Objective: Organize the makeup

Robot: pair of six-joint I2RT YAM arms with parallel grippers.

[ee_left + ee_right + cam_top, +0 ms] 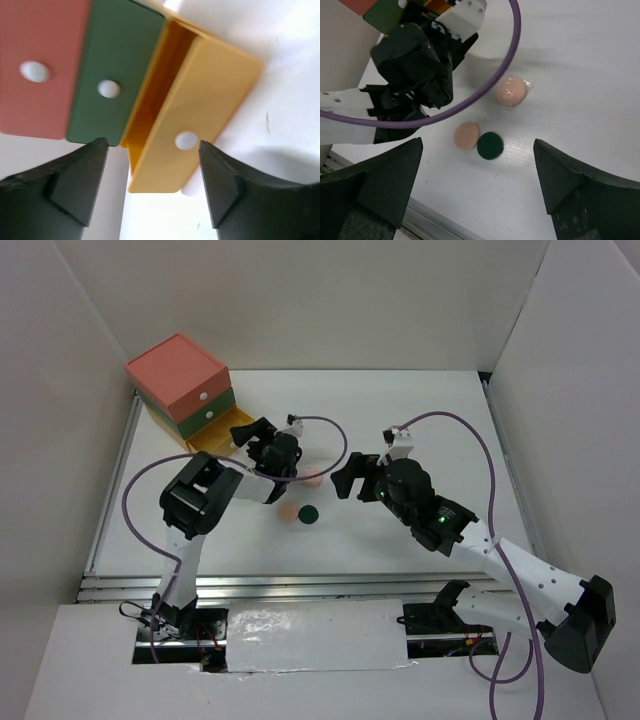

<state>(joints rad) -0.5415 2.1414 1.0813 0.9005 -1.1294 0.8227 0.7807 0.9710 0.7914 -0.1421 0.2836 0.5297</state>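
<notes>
A peach disc [289, 511] and a dark-green disc [308, 513] lie touching on the white table; a pink disc [312, 477] lies just behind them. In the right wrist view the peach disc [467, 135], dark-green disc [490, 145] and pink disc [511, 91] lie below my right gripper [477, 143], which is open, empty and above them. My left gripper [250, 436] is open and empty at the pulled-out yellow drawer [195, 100], its fingers [85, 170] either side of the drawer front. My right gripper also shows in the top view [342, 483]. Palettes and tubes are out of view.
The drawer chest [178, 375] stands at the back left with a red top drawer [35, 65], a green middle drawer [115, 65], both shut, and the yellow bottom one open. The left arm [415, 65] crosses beside the discs. White walls enclose the table.
</notes>
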